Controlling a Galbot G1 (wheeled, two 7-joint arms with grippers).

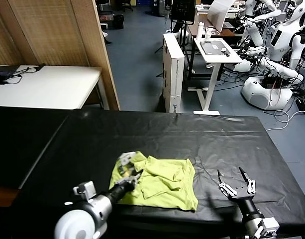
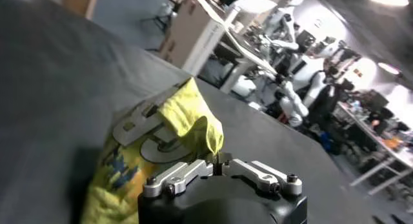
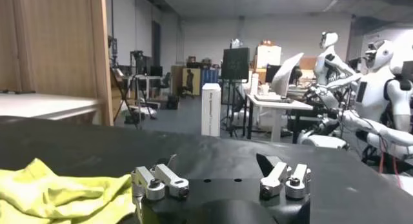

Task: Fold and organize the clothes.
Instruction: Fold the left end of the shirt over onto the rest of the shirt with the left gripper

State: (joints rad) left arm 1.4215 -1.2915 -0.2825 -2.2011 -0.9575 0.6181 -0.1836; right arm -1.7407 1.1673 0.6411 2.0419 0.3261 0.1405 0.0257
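The lime yellow-green T-shirt (image 1: 162, 181) lies crumpled on the black table (image 1: 157, 134), near its front edge. A white print (image 1: 125, 162) shows on its raised left corner. My left gripper (image 1: 135, 176) is shut on a fold of the shirt's left side and holds it lifted; in the left wrist view the yellow cloth (image 2: 193, 119) rises from between the closed fingertips (image 2: 217, 161). My right gripper (image 1: 236, 179) is open and empty, just above the table to the right of the shirt. The right wrist view shows the shirt (image 3: 58, 193) off to one side.
A white table (image 1: 48, 84) and a wooden partition (image 1: 57, 30) stand behind on the left. A white box (image 1: 173, 72), a standing desk (image 1: 217, 50) and other white robots (image 1: 271, 74) are beyond the table's far edge.
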